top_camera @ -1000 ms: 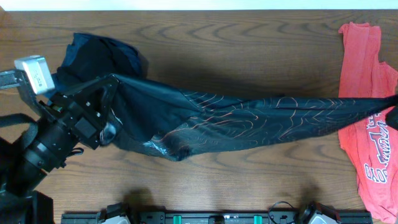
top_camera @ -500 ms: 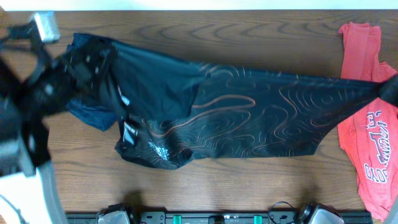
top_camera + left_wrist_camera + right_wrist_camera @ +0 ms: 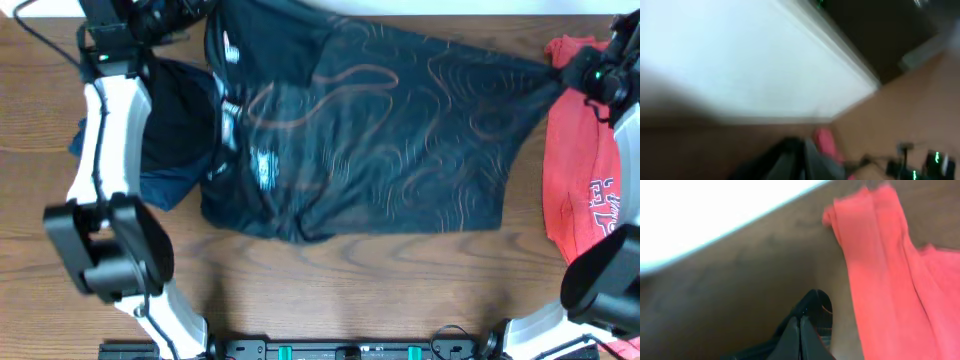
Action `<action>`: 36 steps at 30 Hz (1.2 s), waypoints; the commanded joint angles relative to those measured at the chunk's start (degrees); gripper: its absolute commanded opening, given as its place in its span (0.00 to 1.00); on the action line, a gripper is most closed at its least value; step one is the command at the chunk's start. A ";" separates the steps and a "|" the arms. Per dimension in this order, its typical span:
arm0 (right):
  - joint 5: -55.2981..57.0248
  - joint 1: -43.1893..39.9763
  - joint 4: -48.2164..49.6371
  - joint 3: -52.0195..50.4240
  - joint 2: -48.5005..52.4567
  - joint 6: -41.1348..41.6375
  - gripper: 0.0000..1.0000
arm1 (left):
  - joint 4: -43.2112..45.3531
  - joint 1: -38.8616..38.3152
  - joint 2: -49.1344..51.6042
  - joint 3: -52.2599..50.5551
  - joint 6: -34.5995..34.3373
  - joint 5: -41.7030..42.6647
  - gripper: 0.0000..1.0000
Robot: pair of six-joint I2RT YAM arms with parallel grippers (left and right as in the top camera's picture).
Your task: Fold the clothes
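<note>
The black jersey [image 3: 380,130] with thin orange contour lines hangs stretched between my two grippers over the far half of the table, its lower edge sagging to the wood. My left gripper [image 3: 195,12] is shut on its far left corner at the table's back edge. In the blurred left wrist view the fingers [image 3: 802,162] pinch dark cloth. My right gripper [image 3: 572,72] is shut on the jersey's right corner, and its closed fingers [image 3: 800,336] grip black fabric [image 3: 816,305]. A coral-red T-shirt [image 3: 585,190] lies at the right, also seen in the right wrist view [image 3: 880,270].
A navy and black garment [image 3: 170,150] lies crumpled at the left, partly under the jersey and my white left arm [image 3: 100,150]. My right arm [image 3: 600,285] rises at the lower right corner. Bare wood [image 3: 350,290] lies along the front.
Both grippers have lowered and carried the jersey toward the back of the table. It has spread from a bunched strip into a wide sheet. The left arm swung down and away.
</note>
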 commanded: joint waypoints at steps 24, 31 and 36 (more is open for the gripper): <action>4.50 0.02 -36.57 26.18 -2.12 -4.09 0.01 | -5.95 -3.61 -0.74 15.26 -11.37 34.97 0.06; 5.27 5.75 -42.49 26.18 -2.12 -6.60 0.01 | -5.92 -6.32 -0.74 9.79 -7.58 34.82 0.06; 5.22 6.60 -43.50 26.18 -2.12 -6.58 0.01 | -5.95 -5.99 -0.74 7.19 -6.93 31.06 0.06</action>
